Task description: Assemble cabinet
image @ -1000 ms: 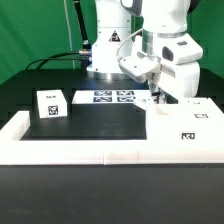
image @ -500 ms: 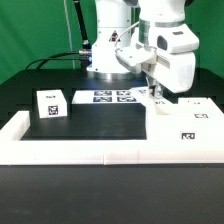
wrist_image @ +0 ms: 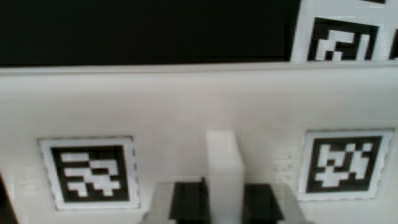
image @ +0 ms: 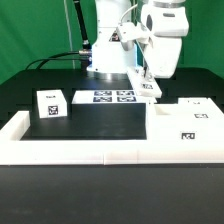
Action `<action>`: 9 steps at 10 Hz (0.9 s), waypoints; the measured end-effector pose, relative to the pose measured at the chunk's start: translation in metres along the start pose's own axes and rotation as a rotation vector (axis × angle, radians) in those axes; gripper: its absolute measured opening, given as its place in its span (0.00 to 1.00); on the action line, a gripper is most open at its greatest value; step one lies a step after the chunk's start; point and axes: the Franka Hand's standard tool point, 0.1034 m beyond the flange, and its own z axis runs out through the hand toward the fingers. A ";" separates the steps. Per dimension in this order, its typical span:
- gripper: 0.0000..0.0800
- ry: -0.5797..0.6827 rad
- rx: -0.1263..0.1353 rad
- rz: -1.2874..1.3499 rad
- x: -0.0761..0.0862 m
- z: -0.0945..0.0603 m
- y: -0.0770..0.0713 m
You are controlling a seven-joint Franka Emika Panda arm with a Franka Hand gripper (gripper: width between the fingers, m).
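Observation:
My gripper hangs above the table, just behind the left end of the cabinet's open white box in the exterior view. It is shut on a thin white cabinet panel that hangs below the fingers. In the wrist view the dark fingers clamp the panel's raised handle between them. The panel's white face has one tag on each side. A small white tagged block stands at the exterior view's left. Another white tagged piece lies behind the box.
The marker board lies flat near the robot base. A low white border wall runs along the front and up the exterior view's left side. A black mat covers the table between block and box.
The gripper has risen and moved toward the exterior view's left, away from the box top, carrying the white panel with it. The other parts have not moved.

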 end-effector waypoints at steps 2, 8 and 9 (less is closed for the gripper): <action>0.09 0.000 0.006 0.002 0.000 0.002 -0.002; 0.09 0.005 -0.004 0.100 -0.001 0.003 -0.002; 0.09 0.005 -0.002 0.095 -0.001 0.004 -0.002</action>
